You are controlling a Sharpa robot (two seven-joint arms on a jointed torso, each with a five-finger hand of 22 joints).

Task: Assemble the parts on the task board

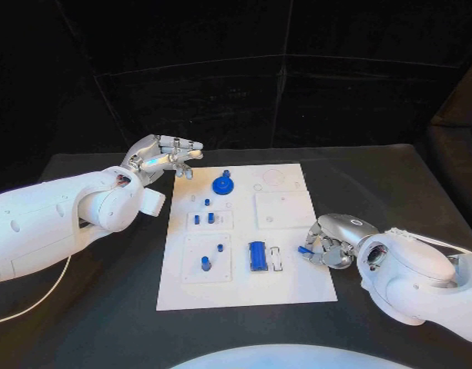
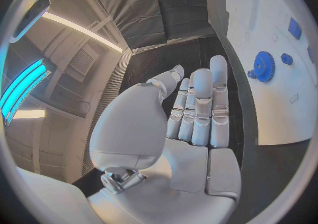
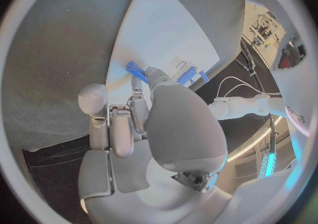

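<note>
1. Small blue part (image 1: pixel 304 250) sits at the right hand's fingertips, well above the task board (image 1: pixel 291 288) near its right edge, just right of the blue block (image 1: pixel 258 255) standing in its slot. In the right wrist view the same part (image 3: pixel 137 70) sticks out past the fingers, pinched, not cupped.
2. Right hand (image 1: pixel 331 242): fingers curled down and clamped on that part. Grip looks shallow, tip-only as far as I can judge.
3. Other parts on the board: blue gear (image 1: pixel 224 184) near the top, small blue pegs (image 1: pixel 207 218) in the middle-left panels, two more pegs (image 1: pixel 205 263) in the lower-left panel. All well apart from the right hand.
4. Left hand (image 1: pixel 165 157): hovering off the board's upper-left corner over the tabletop (image 1: pixel 103 284), fingers apart and extended, holding nothing. The left wrist view confirms flat fingers (image 2: pixel 201 108), with the gear (image 2: pixel 264 66) beside them and not touched.
5. Risks, my read:
   - Part pivots or slips in the shallow pinch, then lands tilted or skids off the board.
   - Can't tell which socket it's meant for; misalignment would jam it.
   - Curled fingers are near the blue block and could knock it on the way in.
</note>
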